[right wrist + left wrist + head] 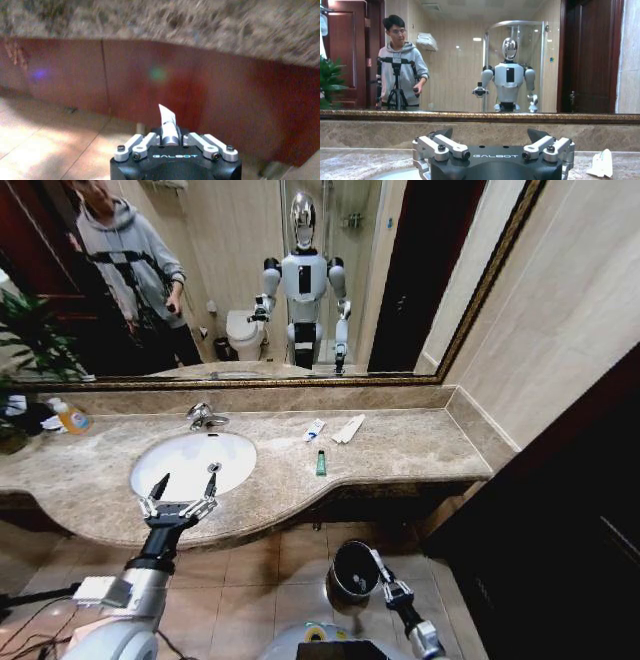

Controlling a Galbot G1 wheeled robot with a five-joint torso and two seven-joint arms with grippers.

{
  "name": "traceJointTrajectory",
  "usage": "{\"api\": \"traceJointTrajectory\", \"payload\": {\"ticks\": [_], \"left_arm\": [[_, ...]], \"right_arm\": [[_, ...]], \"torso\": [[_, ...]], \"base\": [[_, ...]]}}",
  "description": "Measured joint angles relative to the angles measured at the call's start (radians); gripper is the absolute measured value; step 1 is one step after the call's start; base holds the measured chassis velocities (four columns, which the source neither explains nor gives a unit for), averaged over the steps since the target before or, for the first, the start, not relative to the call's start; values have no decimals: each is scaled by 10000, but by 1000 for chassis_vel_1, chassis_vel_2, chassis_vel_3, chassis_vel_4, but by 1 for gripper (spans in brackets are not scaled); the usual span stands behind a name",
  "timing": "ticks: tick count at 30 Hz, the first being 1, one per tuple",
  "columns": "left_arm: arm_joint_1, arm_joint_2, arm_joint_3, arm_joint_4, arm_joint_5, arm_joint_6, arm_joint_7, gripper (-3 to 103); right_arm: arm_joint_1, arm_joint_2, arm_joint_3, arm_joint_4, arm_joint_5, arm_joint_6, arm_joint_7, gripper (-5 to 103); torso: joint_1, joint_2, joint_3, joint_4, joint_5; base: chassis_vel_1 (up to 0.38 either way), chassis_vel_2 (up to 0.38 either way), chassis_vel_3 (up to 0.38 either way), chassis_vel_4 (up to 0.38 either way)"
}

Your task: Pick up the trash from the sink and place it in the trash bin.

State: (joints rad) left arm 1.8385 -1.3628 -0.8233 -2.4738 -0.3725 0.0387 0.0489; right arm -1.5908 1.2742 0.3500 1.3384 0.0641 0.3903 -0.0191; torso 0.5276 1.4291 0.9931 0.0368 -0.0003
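The white oval sink (pixel 190 463) is set in the beige marble counter. My left gripper (pixel 185 483) hovers open over the basin's near rim, and in the left wrist view that gripper (pixel 490 134) has nothing between its fingers. On the counter to the right of the basin lie trash items: a white mini tube (pixel 314 430), a green tube (pixel 321 463) and flat white packets (pixel 348 429). A white packet (pixel 601 164) also lies to the right of the left gripper. Down by the floor, my right gripper (pixel 383 563) sits at the black trash bin (pixel 350 575). The right gripper (pixel 171 138) is shut on a white tube (pixel 167 116).
A chrome faucet (pixel 205 416) stands behind the basin. An orange-yellow bottle (pixel 70 417) and a plant (pixel 25 340) sit at the counter's far left. A large mirror (pixel 400 280) backs the counter. A dark cabinet (pixel 560 510) stands on the right, above the tiled floor (pixel 290 575).
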Motion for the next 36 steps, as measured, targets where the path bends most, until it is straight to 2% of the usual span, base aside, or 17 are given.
{"api": "traceJointTrajectory", "payload": {"ticks": [5,8,20,30,36], "left_arm": [[0,0,0,0,0,0,0,100],[0,0,0,0,0,0,0,100],[0,0,0,0,0,0,0,100],[0,0,0,0,0,0,0,100],[0,0,0,0,0,0,0,100]], "right_arm": [[707,309,-260,-1027,-214,-376,-148,19],[1280,610,-302,-2029,-852,-467,-219,19],[2652,1210,-511,-3656,-1788,-1203,-357,19],[3791,1477,-597,-5081,-2231,-1187,-453,19],[4768,1736,-299,-6572,-2693,-851,-456,19]], "torso": [[0,0,0,1,1],[0,0,0,0,0],[0,0,0,1,2],[0,0,0,0,1],[1,-1,1,1,3]], "base": [[0,0,0,0],[0,0,0,0],[0,0,0,0],[0,0,0,0],[0,0,0,0]]}}
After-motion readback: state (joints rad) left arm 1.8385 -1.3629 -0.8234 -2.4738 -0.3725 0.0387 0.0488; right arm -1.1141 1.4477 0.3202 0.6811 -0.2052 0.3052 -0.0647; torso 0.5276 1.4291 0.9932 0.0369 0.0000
